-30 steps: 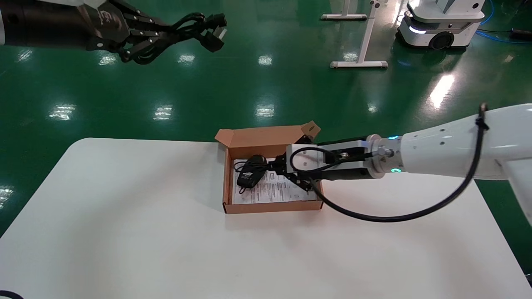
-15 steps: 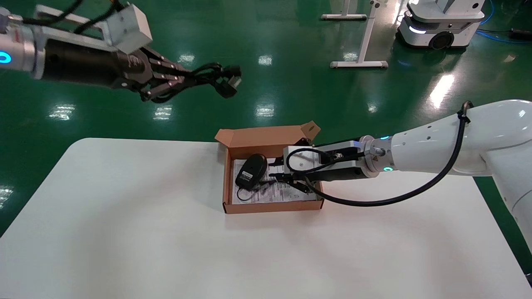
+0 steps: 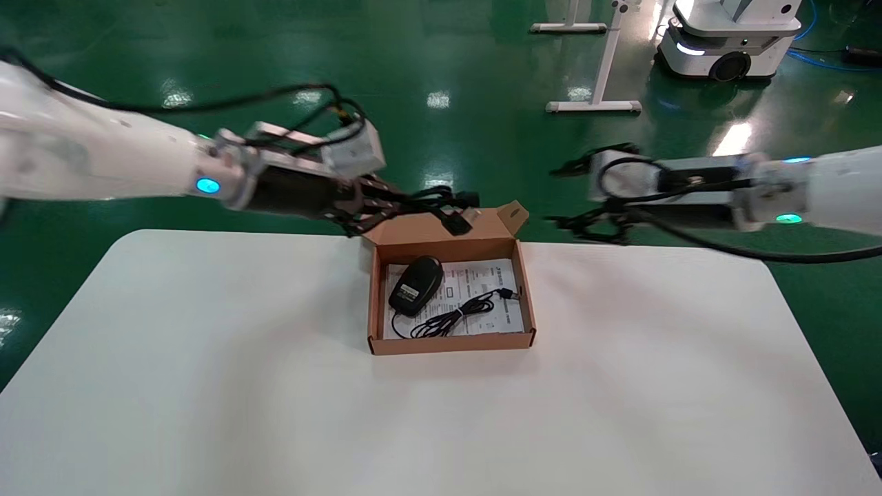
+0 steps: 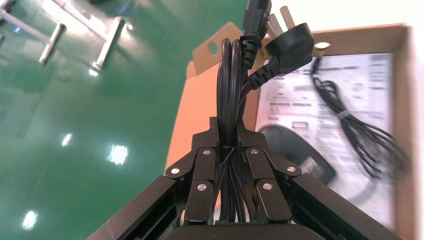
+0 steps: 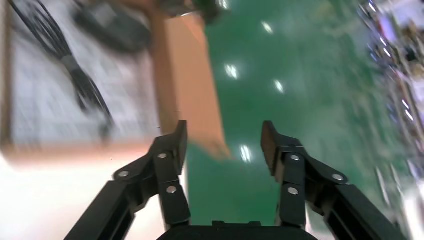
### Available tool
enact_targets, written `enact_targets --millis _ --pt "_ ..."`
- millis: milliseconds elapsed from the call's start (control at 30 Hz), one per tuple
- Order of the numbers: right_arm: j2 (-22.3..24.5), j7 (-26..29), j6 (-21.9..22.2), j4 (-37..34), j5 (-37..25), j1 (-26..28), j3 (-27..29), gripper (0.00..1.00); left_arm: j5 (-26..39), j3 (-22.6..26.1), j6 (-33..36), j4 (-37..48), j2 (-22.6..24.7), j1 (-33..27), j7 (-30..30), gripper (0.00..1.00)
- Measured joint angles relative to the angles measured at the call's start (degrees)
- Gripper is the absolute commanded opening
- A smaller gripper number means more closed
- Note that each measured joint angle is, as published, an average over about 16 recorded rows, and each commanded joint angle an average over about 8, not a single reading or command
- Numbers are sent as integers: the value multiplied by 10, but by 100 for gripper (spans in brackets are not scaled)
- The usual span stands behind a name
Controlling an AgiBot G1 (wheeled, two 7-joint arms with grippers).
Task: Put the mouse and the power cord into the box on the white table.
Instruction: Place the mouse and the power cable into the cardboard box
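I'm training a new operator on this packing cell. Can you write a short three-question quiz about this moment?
1. True or false: the mouse already lies inside the box.
2. What does the left gripper hold? A) the mouse B) the power cord C) nothing
3. Fill in: the right gripper is ____ and empty, beside the box's right side, above the far edge of the white table.

Key: 1 true; 2 B; 3 open.

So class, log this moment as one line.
mouse: in box | left gripper: holds power cord | right gripper: open
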Motion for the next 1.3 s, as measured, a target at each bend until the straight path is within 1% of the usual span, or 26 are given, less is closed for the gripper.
enact_targets --millis 167,300,333,367,567,600,633,800,967,1300 --pt "49 8 -4 22 -2 0 4 100 -4 2 -46 -14 28 43 -1 0" --pt "72 14 -9 36 -4 -6 4 100 -5 6 -63 -35 36 68 -6 0" --pt "77 16 -10 39 -4 -8 4 100 -6 8 -65 -41 37 74 -7 1" --pt "80 17 -11 41 -4 -10 4 100 -6 10 -66 -47 38 78 -9 8" --pt "92 21 -16 51 0 -20 6 100 -4 21 -71 -71 38 93 -18 82" --pt "93 22 -16 51 0 -22 6 100 -3 23 -71 -73 38 94 -19 93" --pt "93 22 -17 52 1 -23 7 100 -3 24 -71 -75 38 94 -19 99" --pt "95 24 -19 55 4 -26 8 100 -4 25 -70 -83 35 98 -22 100" --pt "98 34 -23 65 15 -34 12 100 -15 15 -62 -102 22 109 -31 100" --pt "116 87 -41 121 70 -74 33 100 -69 -29 -28 -185 -36 158 -69 100"
